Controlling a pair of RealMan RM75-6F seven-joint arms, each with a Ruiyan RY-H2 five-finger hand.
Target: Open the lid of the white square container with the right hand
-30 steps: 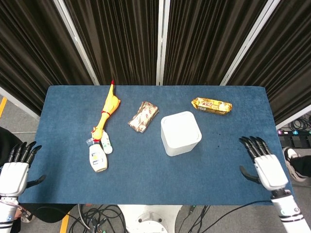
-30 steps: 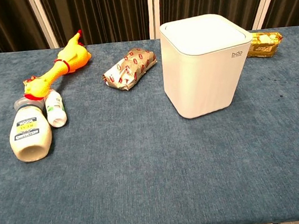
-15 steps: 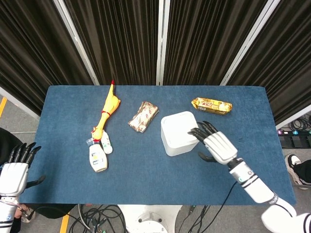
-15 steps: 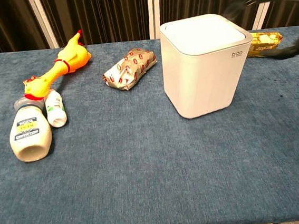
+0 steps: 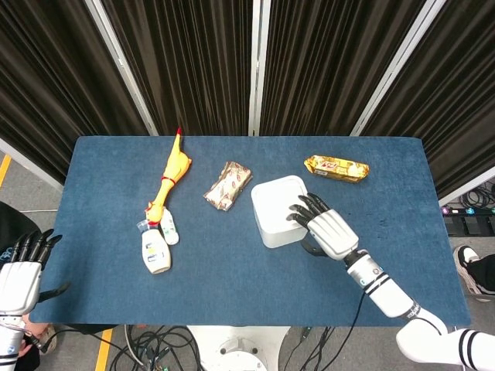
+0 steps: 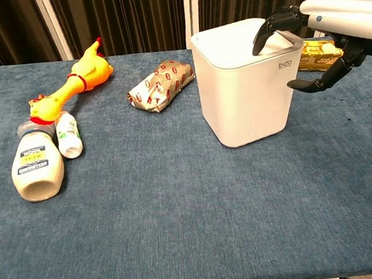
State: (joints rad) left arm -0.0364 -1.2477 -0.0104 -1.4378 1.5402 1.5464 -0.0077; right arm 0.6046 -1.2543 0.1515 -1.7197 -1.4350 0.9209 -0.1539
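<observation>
In the chest view the right hand (image 6: 324, 30) is entering from the right edge, so its wrist and arm are cut off there, and it is hiding part of the gold snack packet (image 6: 314, 56) behind it. The right front part of the lid (image 6: 242, 36) is sitting under the dark fingertips (image 6: 269, 26), and whether the lid is already tipping down under them is hard to make out. In the head view the hand is covering the container's right edge, so the thumb is mostly lost in shadow beside the wall.

The white square container (image 5: 280, 210) is standing upright near the middle of the blue desk (image 5: 232, 286), just right of the foil-wrapped snack (image 5: 228, 185) and in front of the gold packet. The right hand (image 5: 325, 229) is lying over the container's right side: its fingers are spread and resting on the right part of the lid, while the thumb is hanging apart beside the right wall, gripping nothing.

The left hand (image 5: 22, 270) is showing only at the lower left corner of the head view, off the desk's edge, fingers apart and empty.

Well to the left, the rubber chicken (image 6: 72, 84), a small bottle (image 6: 69, 134) and a larger white bottle (image 6: 38, 163) are lying together on the desk.
</observation>
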